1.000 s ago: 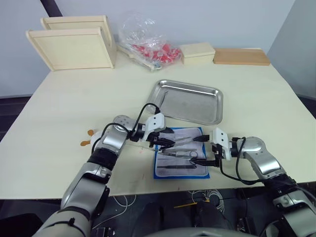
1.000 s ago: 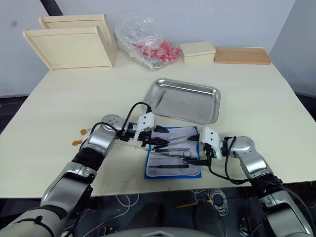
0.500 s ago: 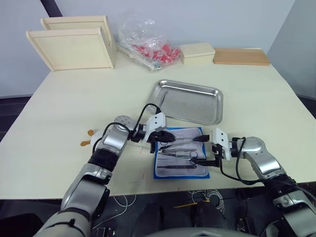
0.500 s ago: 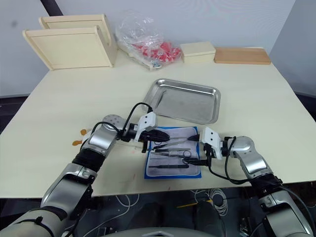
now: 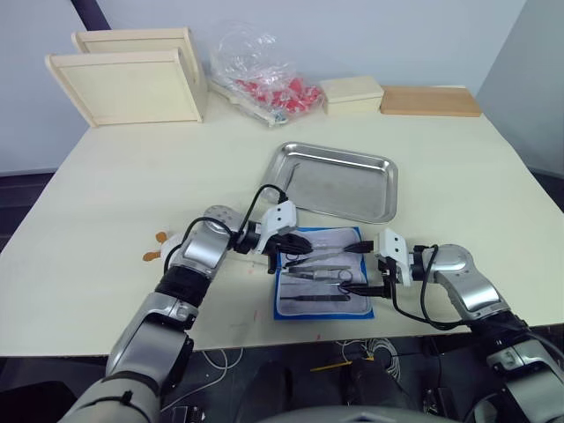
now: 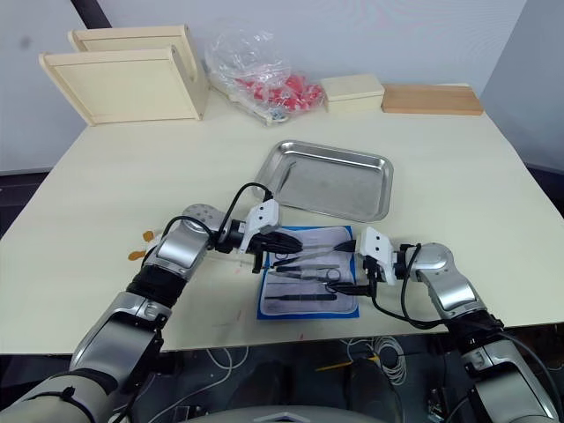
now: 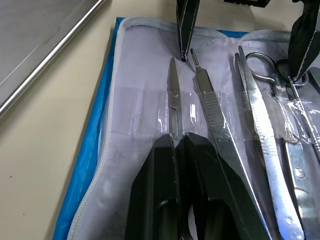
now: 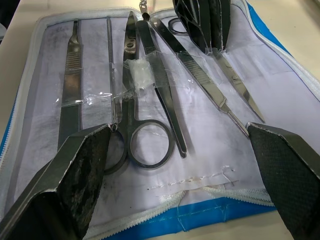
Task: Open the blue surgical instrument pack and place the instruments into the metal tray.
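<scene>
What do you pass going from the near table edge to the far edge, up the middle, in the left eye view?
Opened blue surgical instrument pack with the instruments → metal tray → clear plastic bag with red items.

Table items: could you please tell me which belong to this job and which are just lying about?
Job: pack, open; instruments in it; tray; left gripper shut on an instrument; right gripper open.
Lying about: wooden trays, plastic bag, box, board.
</scene>
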Available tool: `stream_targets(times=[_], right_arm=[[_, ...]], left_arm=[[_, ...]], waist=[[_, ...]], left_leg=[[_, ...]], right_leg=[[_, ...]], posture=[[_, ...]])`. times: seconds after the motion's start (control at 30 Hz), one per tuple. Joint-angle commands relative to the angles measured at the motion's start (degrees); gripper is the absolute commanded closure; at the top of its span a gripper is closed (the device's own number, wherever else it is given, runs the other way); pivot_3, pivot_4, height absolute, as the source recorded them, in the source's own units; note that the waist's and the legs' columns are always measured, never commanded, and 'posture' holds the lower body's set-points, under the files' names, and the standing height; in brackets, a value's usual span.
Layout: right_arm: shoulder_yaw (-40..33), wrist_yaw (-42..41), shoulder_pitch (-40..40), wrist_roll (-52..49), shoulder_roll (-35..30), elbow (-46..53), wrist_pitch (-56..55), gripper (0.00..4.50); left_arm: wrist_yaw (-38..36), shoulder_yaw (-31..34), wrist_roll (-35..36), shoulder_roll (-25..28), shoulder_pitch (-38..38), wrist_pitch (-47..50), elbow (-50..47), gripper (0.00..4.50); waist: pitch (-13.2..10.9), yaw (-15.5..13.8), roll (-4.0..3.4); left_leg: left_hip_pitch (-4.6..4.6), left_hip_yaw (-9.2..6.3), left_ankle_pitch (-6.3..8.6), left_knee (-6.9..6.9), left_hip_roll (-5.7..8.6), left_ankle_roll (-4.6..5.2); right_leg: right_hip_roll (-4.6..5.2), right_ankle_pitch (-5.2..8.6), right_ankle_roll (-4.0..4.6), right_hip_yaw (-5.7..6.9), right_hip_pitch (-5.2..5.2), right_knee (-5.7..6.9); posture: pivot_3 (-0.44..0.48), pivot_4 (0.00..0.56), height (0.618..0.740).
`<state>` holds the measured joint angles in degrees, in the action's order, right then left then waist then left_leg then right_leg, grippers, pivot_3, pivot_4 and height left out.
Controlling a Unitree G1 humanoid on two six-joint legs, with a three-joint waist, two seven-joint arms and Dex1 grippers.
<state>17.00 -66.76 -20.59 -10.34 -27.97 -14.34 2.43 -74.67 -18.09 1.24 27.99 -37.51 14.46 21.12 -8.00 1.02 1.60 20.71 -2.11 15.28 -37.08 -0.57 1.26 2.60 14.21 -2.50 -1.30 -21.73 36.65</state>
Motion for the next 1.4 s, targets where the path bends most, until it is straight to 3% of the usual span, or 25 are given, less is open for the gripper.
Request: stream_targets(times=[0.03, 0.77, 1.4], right_arm=[[3.3, 2.6, 2.8, 5.6, -0.2, -6.2, 2.9, 0.00], [3.2, 3.5, 2.5, 5.8, 1.1, -7.2, 2.4, 0.00], [3.3, 3.6, 2.4, 5.9, 1.5, -7.7, 2.1, 0.00]], left_arm=[[-0.5, -2.3, -1.2, 1.0, -0.8, 5.2, -3.8, 4.42], [-1.7, -3.5, -1.4, 4.3, -5.5, 16.5, -11.5, 4.42], [-3.0, -3.5, -0.6, 7.2, -6.5, 17.3, -13.4, 4.42]], waist=[[0.0, 0.1, -0.01], [-0.2, 1.1, -0.08], [-0.3, 1.3, -0.08]], left_leg=[[0.00, 0.00, 0.00, 0.00, 0.00, 0.00], [0.02, -0.05, 0.00, 0.05, -0.04, 0.00], [0.01, -0.03, 0.00, 0.07, -0.05, 0.00]], right_leg=[[0.00, 0.00, -0.01, 0.00, 0.00, 0.00], [-0.10, 0.03, 0.01, 0.01, -0.04, 0.00], [-0.11, 0.03, 0.01, -0.04, -0.06, 0.00]], posture=[[0.000, 0.150, 0.740], [0.000, 0.150, 0.740], [0.000, 0.150, 0.740]])
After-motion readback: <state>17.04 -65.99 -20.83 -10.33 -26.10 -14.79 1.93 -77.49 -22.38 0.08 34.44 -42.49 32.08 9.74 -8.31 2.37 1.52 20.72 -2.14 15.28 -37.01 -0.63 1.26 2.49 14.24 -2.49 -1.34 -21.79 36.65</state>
